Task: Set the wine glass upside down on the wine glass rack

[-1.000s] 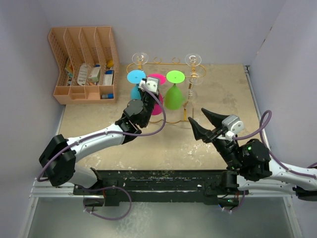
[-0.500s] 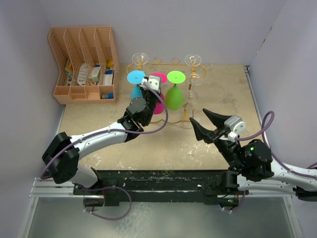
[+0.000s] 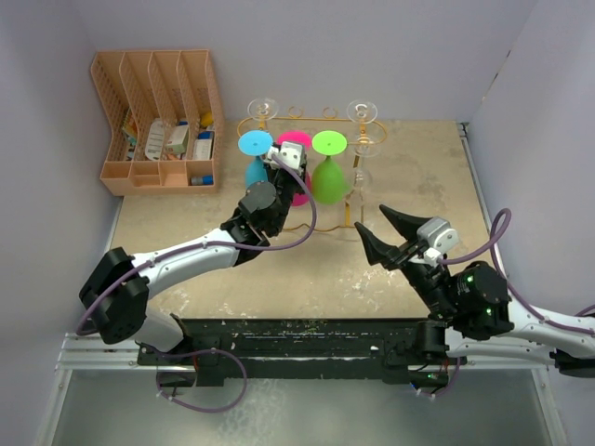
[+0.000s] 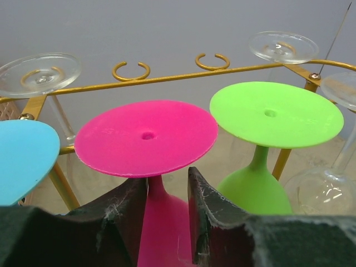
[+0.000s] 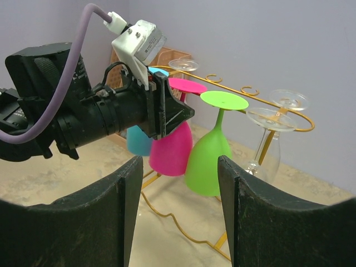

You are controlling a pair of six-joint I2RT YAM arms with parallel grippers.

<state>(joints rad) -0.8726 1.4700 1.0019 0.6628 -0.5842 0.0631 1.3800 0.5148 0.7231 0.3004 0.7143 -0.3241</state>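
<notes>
Pink wine glass hangs upside down on the gold wire rack, foot on top, bowl below. Its stem sits between the two fingers of the left claw. The jaws are partly open. The left finger is against or almost against the stem and there is a visible gap on the right-finger side (so it sits loose around the stem with no clamp).

Just right of the left claw a green glass hangs the same way. Just left of it hangs a blue glass. Past the left claw, on the far rail, sit two small ring loops, with the left clear glass and right clear glass at the rail's ends.

Right claw hovers over the table, well apart from the rack, which lies ahead of it. Its fingers are spread wide with nothing between them.

An orange file organiser stands well to the left of the left claw, by the back wall.
</notes>
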